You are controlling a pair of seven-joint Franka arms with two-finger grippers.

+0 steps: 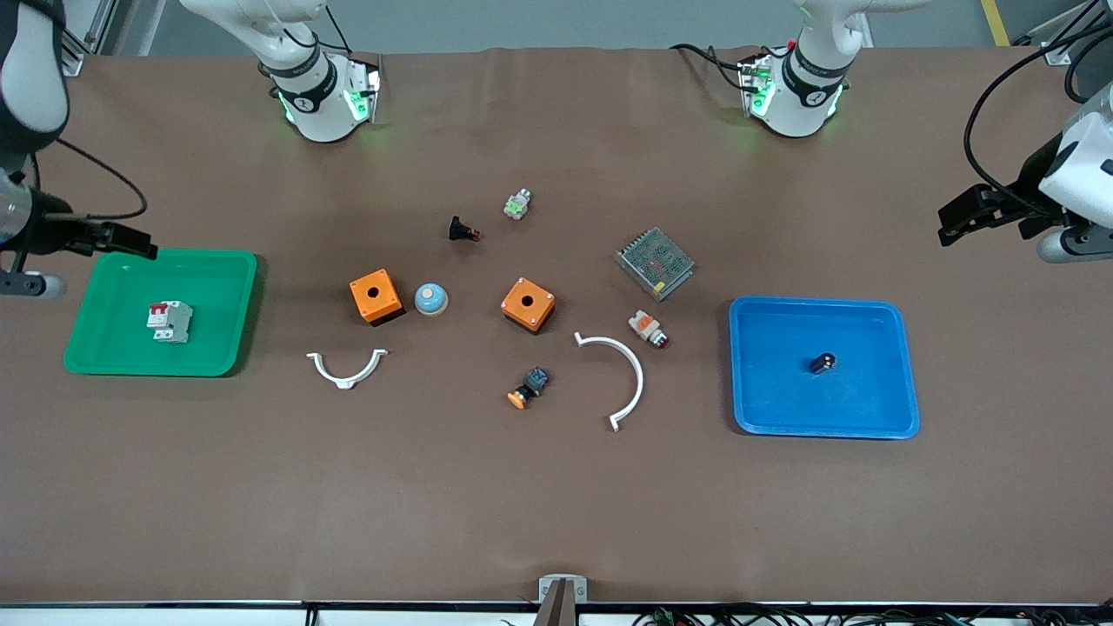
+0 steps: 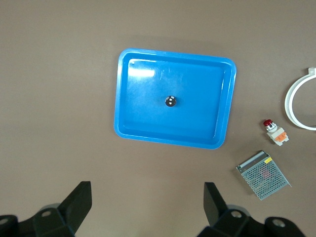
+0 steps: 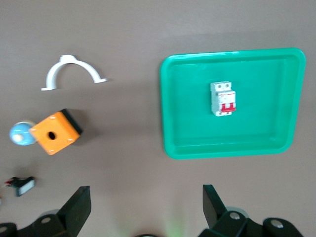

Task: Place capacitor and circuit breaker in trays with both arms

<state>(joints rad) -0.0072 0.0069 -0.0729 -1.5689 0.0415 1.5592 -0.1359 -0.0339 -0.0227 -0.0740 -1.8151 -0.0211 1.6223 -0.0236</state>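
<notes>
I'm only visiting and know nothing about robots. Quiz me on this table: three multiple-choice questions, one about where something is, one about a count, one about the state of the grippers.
1. Where does the capacitor lie?
A. in the blue tray
B. in the green tray
C. on the bare table

2. How many orange boxes are on the table?
A. one
B. two
C. four

3. How are the left gripper and right gripper?
A. both open, holding nothing
B. both shut on parts
C. one holds the circuit breaker

Answers:
1 A, the capacitor sits inside the blue tray.
2 B, two lie between the trays.
3 A, each wrist view shows fingers spread, empty.
</notes>
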